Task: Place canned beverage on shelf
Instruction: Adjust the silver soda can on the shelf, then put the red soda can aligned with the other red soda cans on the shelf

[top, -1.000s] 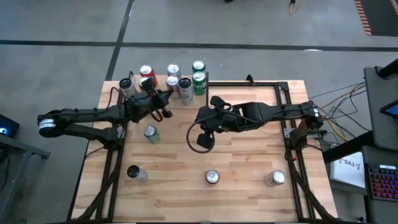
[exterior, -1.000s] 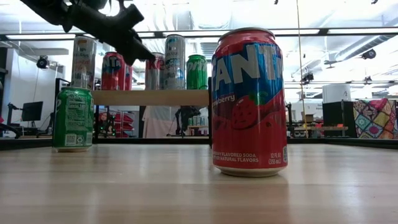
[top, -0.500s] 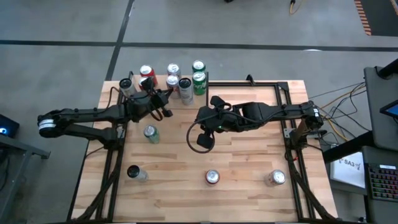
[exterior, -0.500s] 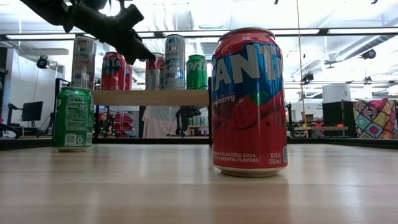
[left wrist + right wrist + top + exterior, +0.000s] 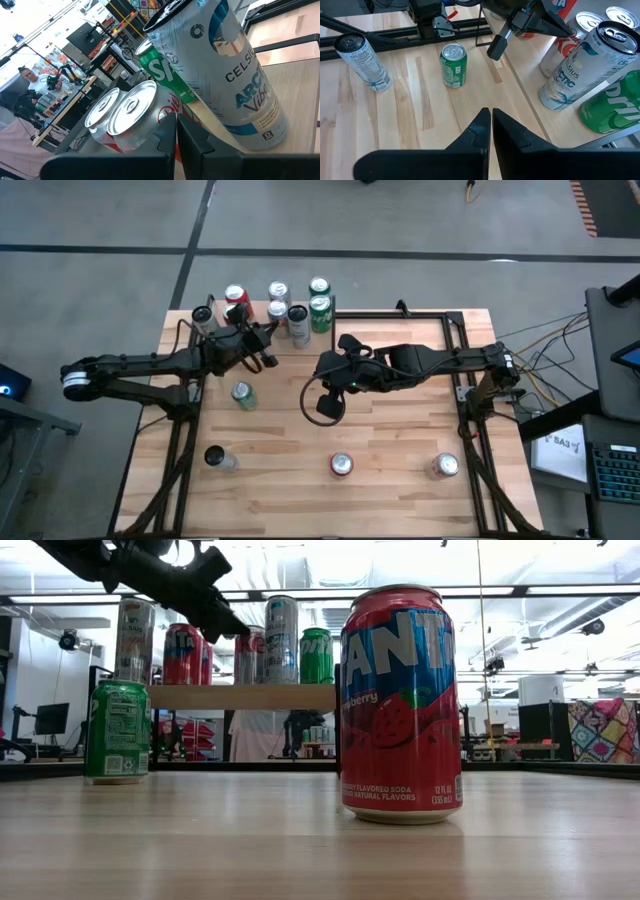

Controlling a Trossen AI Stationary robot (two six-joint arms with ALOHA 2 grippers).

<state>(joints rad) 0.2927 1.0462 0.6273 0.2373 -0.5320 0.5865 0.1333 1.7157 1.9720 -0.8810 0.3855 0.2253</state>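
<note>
No visible change since a second ago: both arms parked in the same pose. Left gripper [image 5: 268,332] closed, empty, hovering at the shelf [image 5: 262,320] front edge beside the tall white can [image 5: 298,325]. Right gripper [image 5: 322,366] closed, empty, mid-table. Shelf crowded with cans. Green can [image 5: 242,394] stands just off the shelf; open tabletop [image 5: 400,440] between it and the red can [image 5: 342,466].

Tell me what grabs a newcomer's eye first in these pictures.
The red Fanta can fills the low view, standing upright on the open tabletop. Behind it, a cluster of cans crowds the shelf at the far left corner. The left tool hangs shut right beside that cluster, holding nothing.
</note>
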